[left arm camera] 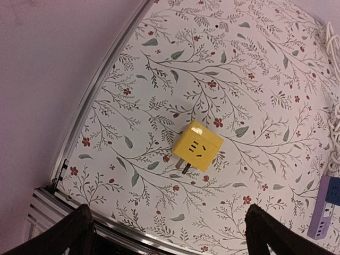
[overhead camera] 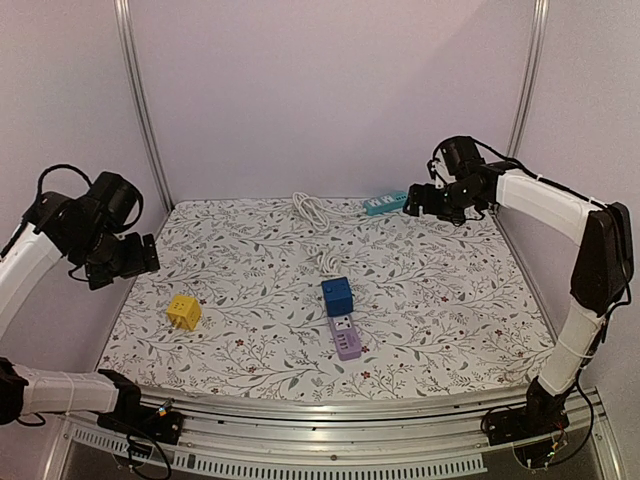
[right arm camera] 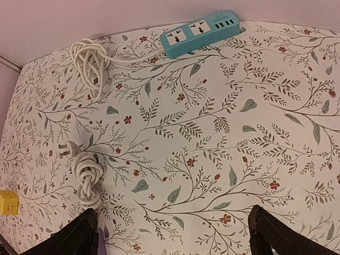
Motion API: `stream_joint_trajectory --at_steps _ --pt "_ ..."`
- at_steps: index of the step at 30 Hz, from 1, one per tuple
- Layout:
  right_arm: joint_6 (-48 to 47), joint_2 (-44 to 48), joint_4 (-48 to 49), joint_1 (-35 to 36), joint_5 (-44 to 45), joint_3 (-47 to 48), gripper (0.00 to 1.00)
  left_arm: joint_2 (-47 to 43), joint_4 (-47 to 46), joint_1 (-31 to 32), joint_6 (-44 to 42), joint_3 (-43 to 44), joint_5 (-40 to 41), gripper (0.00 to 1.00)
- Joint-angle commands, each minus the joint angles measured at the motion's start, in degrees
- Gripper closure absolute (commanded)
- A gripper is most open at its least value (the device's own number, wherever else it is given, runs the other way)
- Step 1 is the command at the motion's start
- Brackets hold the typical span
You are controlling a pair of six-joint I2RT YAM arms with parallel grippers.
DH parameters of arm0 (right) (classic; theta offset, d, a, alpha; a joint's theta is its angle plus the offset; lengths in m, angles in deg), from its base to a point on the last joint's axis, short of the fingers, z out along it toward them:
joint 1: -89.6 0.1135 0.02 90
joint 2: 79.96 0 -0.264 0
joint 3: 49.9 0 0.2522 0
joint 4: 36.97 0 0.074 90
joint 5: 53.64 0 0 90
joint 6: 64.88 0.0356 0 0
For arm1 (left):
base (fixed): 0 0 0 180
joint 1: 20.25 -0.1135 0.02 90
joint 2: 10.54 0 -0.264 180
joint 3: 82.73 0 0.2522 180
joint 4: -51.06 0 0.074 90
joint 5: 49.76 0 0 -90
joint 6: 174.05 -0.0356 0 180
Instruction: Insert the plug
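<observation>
Plug: the yellow cube (left arm camera: 197, 146) lay on the tabletop (overhead camera: 440, 300) near the left front. A socket face was turned up toward the left wrist camera and a dark prong showed at its lower edge. It was judged to be the task's plug, although a loose white plug (right arm camera: 65, 150) on a bundled cord (right arm camera: 86, 178) lay mid-tabletop as another candidate.
Socket: the purple strip (overhead camera: 347, 338) lay at centre front, well apart from the plug. A blue cube (overhead camera: 337, 296) sat on its far end, and the nearer outlets looked free.
Other strip: a teal strip (right arm camera: 199, 33) lay at the far right edge.
Left claw: the left claw (left arm camera: 169, 212) hung above the plug on its near side, fingers spread wide, empty and clear of the cube.
Right claw: the right claw (right arm camera: 172, 212) was also spread wide and empty, raised near the teal strip.
Step in hand: reach and grasp, judged not yet begun; the task stood at its start.
Doing it well: descend squarely so the fingers close on two opposite flat faces of the plug, leaving the pronged face free. Grip low enough that the cube cannot pivot, then turn the prongs downward before carrying it to an outlet.
Support: the right claw could steady the purple strip, since a light strip would probably slide under the push.
Risk: a corner grip could twist the plug and spoil prong alignment.
</observation>
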State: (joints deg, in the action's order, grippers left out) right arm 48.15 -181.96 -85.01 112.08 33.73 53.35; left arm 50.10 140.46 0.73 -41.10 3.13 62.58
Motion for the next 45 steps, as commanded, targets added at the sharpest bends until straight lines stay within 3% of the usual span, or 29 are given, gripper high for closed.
stream_joint_trajectory --at_steps 1,9,26,40,45 --pt "-2.62 0.44 1.23 0.01 -2.28 -0.20 0.03 -2.28 1.37 -0.67 4.36 -5.64 -4.23 0.01" --pt "-6.28 0.94 0.70 -0.44 -3.20 -1.35 0.03 -5.54 -2.81 -0.61 7.98 -13.17 -7.20 0.01" --pt "-6.55 6.33 -0.92 -1.06 -2.27 -6.58 0.03 -3.46 -12.60 -0.10 4.47 -22.14 -8.95 0.03" --pt "-6.07 6.68 -2.65 -1.11 -0.77 -4.31 0.02 2.93 -20.76 -0.65 -5.49 -23.76 -9.10 0.01" --pt "-5.16 6.78 -3.46 -1.09 -0.96 -3.89 0.03 10.11 -21.92 -1.25 -10.08 -21.67 -11.06 0.01"
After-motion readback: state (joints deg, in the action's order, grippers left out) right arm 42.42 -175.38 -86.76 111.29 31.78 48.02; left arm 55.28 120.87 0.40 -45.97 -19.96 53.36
